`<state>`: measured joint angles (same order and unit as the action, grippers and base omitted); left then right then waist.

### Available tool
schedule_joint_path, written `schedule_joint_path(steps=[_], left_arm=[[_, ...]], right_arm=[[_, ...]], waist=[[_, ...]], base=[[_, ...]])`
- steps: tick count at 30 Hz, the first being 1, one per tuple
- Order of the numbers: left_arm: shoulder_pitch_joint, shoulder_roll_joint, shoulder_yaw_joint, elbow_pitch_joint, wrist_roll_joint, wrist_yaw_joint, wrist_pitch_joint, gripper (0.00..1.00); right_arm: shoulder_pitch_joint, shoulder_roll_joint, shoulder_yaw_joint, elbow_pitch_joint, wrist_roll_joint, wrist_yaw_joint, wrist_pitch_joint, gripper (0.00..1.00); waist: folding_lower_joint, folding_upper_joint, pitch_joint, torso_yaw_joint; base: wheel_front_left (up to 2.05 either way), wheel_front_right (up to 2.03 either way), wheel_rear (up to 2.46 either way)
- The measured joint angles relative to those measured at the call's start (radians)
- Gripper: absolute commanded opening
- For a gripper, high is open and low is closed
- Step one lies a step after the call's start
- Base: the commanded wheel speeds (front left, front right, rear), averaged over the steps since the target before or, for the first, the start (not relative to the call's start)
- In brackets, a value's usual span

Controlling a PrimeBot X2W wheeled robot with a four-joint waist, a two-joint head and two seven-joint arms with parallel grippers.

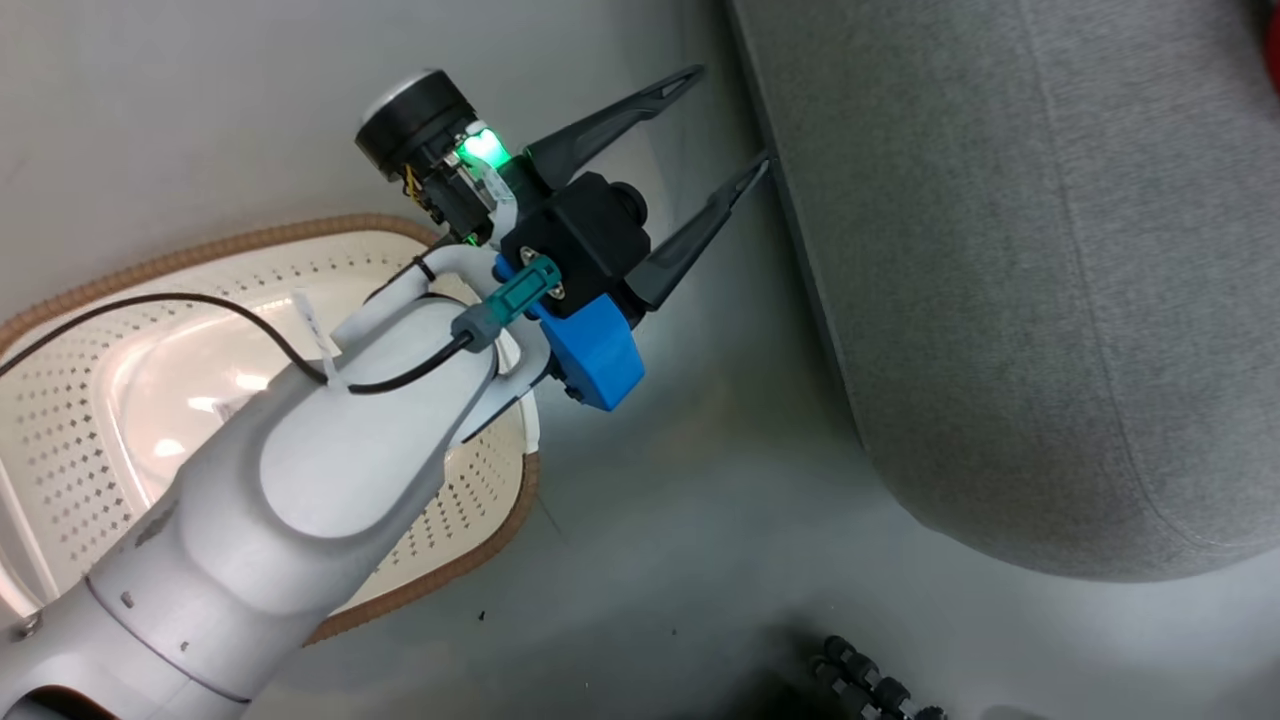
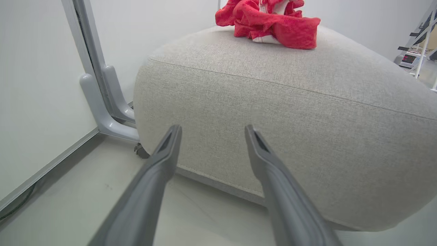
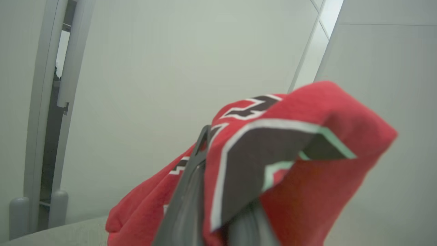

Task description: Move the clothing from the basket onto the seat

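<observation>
Two dark fingers of the left gripper (image 1: 732, 118) stood spread wide and held nothing, pointing toward two o'clock in the head view at the edge of the seat (image 1: 1000, 250). The right gripper (image 3: 213, 143) was clenched on a red jersey (image 3: 307, 119) with black, white-edged lettering. Under the pale forearm (image 1: 330, 470), at eight o'clock, lay the basket (image 1: 250, 235). In the left wrist view a red clothing heap (image 2: 273, 24) sat on the seat at twelve o'clock.

The head view looks steeply down, basket (image 1: 300, 226) at eight o'clock, seat (image 1: 1000, 300) at three. The left wrist view, low near the floor (image 2: 68, 198), faces that same seat closely. The right wrist view tilts upward, clothing (image 3: 307, 194) right against it.
</observation>
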<state>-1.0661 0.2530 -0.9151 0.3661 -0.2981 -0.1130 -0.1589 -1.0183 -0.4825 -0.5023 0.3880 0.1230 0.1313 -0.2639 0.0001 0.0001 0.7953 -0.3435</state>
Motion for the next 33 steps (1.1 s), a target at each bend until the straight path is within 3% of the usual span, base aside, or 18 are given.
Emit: schedule_joint_path(steps=[14, 15, 16, 17, 24, 33], left_arm=[[-0.013, 0.035, -0.003, -0.031, 0.0, 0.011, 0.017, 1.0], [-0.013, 0.037, -0.003, -0.032, -0.001, 0.014, 0.017, 1.0], [-0.013, 0.039, -0.003, -0.033, -0.002, 0.015, 0.017, 1.0], [-0.012, 0.041, -0.003, -0.033, -0.004, 0.016, 0.017, 1.0], [0.006, 0.035, -0.007, -0.022, -0.018, 0.027, -0.008, 1.0], [0.066, 0.002, 0.003, 0.042, -0.06, 0.043, -0.07, 1.0]], right_arm=[[-0.01, 0.208, -0.091, 0.254, -0.227, 0.0, 0.0, 0.0], [-0.018, 0.215, -0.102, 0.262, -0.235, 0.0, 0.0, 0.12], [-0.026, 0.221, -0.111, 0.262, -0.244, 0.0, 0.0, 0.44], [-0.03, 0.227, -0.119, 0.257, -0.252, 0.0, 0.0, 0.97], [0.069, 0.255, -0.126, 0.159, -0.269, 0.0, 0.0, 1.0], [0.31, 0.218, -0.036, 0.094, -0.149, 0.0, 0.0, 1.0]], waist=[[0.0, 0.0, 0.078, 0.025], [0.0, 0.0, 0.076, 0.025], [0.0, 0.0, 0.074, 0.025], [0.0, 0.0, 0.071, 0.024], [-0.0001, 0.0, 0.017, 0.021], [-0.0001, 0.0, -0.109, 0.031]], base=[[0.0, 0.0, 0.0], [0.0, 0.0, 0.0], [0.0, 0.0, 0.0], [0.0, 0.0, 0.0], [0.0, 0.0, 0.0], [0.0, 0.0, 0.0]])
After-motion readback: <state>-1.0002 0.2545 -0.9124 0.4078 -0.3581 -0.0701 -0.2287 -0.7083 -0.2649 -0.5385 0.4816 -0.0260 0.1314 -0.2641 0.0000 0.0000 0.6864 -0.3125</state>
